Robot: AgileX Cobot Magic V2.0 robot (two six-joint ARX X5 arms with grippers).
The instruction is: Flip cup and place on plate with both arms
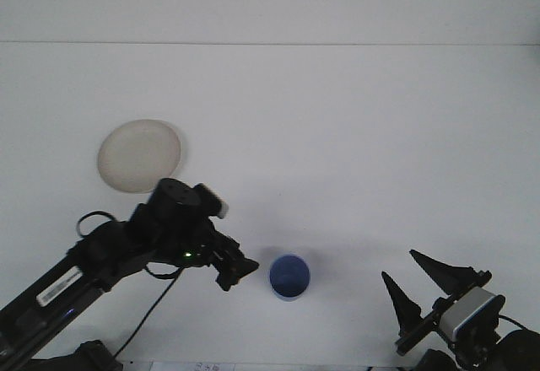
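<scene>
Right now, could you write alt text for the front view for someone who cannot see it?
The left gripper reaches toward a blue cup standing mouth-up on a white table. An empty cream plate lies far left; the right gripper waits open, lower right.

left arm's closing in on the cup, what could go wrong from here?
1. The left gripper comes in at a slant from above, beside the blue cup; a slight overshoot could knock it over or push it away.
2. The plate lies partly behind the left arm, so a swing back could clip it.
3. The right gripper sits open, far from the cup, so a handover may lag.
</scene>
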